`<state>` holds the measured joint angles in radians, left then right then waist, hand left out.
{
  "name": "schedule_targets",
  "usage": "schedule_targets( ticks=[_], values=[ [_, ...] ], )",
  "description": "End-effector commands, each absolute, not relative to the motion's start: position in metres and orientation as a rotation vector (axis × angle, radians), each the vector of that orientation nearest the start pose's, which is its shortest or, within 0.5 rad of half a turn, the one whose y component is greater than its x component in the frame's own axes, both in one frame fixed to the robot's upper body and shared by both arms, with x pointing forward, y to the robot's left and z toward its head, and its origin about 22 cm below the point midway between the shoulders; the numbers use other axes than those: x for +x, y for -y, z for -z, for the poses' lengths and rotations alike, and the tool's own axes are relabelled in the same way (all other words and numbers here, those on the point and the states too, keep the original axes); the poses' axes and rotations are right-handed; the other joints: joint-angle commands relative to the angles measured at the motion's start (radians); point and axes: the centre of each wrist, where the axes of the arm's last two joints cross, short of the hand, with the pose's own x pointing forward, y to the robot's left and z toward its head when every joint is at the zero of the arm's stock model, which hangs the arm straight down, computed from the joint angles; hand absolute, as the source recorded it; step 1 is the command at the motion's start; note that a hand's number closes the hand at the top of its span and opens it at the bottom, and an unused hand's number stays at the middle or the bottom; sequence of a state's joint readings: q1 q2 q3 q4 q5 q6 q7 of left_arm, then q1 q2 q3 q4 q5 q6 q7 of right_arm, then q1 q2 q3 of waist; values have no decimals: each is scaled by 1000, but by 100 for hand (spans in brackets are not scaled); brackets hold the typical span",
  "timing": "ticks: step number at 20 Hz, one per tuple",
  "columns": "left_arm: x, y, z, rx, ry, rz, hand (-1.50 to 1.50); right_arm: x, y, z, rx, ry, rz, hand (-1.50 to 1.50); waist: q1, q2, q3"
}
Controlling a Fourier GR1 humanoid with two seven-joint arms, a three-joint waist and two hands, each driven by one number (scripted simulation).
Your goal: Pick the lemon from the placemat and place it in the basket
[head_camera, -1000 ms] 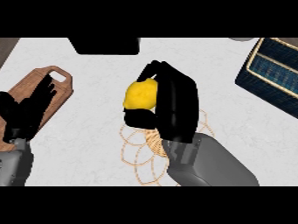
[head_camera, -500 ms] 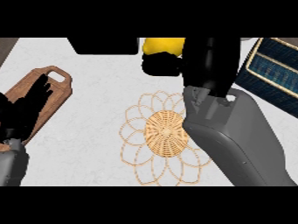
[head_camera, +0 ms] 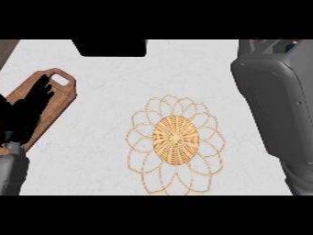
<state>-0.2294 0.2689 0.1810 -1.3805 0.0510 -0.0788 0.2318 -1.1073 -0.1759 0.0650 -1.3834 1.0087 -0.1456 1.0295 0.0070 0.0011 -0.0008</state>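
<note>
A: What do we see of our hands?

B: Our left hand (head_camera: 19, 114) rests at the left, fingers spread and pointing up, over the wooden board (head_camera: 58, 94).

A: And the right?

B: Only our grey right forearm (head_camera: 284, 98) shows, running along the right side to the far edge; that hand is out of view.

A: The lemon, the basket?

B: We see neither. The mat (head_camera: 176, 140) lies at centre, bare.

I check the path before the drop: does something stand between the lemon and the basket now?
Cannot tell: neither lemon nor basket shows. The right forearm covers that side, its hand out of view. The placemat is bare; the left hand rests open over the wooden board.
</note>
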Motion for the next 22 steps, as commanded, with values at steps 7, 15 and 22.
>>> schedule_targets(
  ticks=[7,15,22],
  values=[
    [292,-318,-34,199,1394,71,0,392,204,-314,-1348,1396,-53,150,-5,-1,1],
    [293,-321,-31,216,1398,63,0,402,263,-260,-1367,1375,-82,150,-5,0,1],
    [298,-310,-59,177,1366,82,0,407,301,-234,-1331,1380,-1,150,2,0,1]
  ],
)
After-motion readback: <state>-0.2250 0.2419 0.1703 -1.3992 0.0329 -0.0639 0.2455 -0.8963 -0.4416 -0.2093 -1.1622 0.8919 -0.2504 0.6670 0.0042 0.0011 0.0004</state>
